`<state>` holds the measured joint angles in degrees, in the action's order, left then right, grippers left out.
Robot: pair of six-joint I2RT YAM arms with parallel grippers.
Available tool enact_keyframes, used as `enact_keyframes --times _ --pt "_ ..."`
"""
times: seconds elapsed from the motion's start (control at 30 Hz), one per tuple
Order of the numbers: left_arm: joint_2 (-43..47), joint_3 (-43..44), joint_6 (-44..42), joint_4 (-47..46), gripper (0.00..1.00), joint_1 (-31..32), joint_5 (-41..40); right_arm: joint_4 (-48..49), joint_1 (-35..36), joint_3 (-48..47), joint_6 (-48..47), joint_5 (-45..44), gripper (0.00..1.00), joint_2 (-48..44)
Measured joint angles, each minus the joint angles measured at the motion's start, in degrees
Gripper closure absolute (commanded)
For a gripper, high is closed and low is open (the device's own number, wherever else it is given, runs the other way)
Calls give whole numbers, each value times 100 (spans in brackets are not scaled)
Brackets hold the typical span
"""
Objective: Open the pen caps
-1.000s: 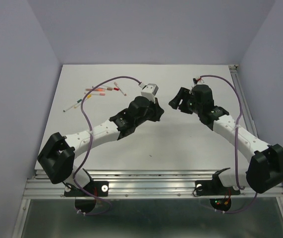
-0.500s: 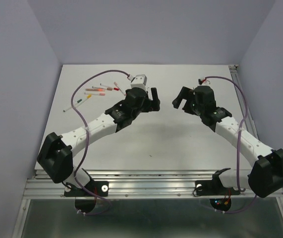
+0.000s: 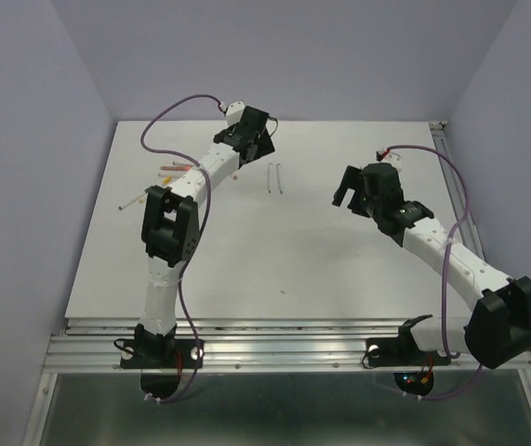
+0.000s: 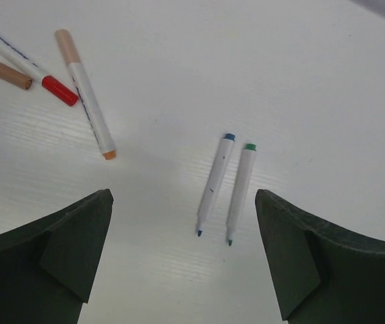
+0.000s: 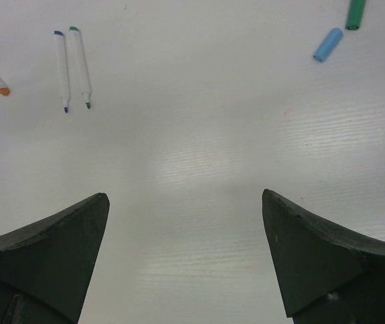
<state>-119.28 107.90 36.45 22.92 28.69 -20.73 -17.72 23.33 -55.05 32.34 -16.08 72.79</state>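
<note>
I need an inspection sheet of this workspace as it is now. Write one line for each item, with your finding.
Surface: white table, no spill seen.
Job's things: blue cap and green cap lie loose, off their pens; red cap, brown cap and peach cap sit on pens. Blue pen and green pen lie uncapped, side by side.
Clutter: nothing seen.
Grippers: left tool open, empty; right tool open, empty.
Cables: left cable arcs above the table; right cable follows its arm.
Surroundings: lilac walls; metal rail at the near edge.
</note>
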Motion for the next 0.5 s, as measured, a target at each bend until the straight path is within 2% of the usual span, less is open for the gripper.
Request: enact_keyframes --times 0.2,0.3,0.5 --pt "-1338 1318 415 1071 5 -289 -48 -81 0 0 -109 -243 0 164" --pt "-1609 1462 562 1307 7 -398 -50 -133 0 0 -149 -308 0 240" --pt "-1912 1602 782 1543 18 -575 -85 -149 0 0 -212 -356 0 393"
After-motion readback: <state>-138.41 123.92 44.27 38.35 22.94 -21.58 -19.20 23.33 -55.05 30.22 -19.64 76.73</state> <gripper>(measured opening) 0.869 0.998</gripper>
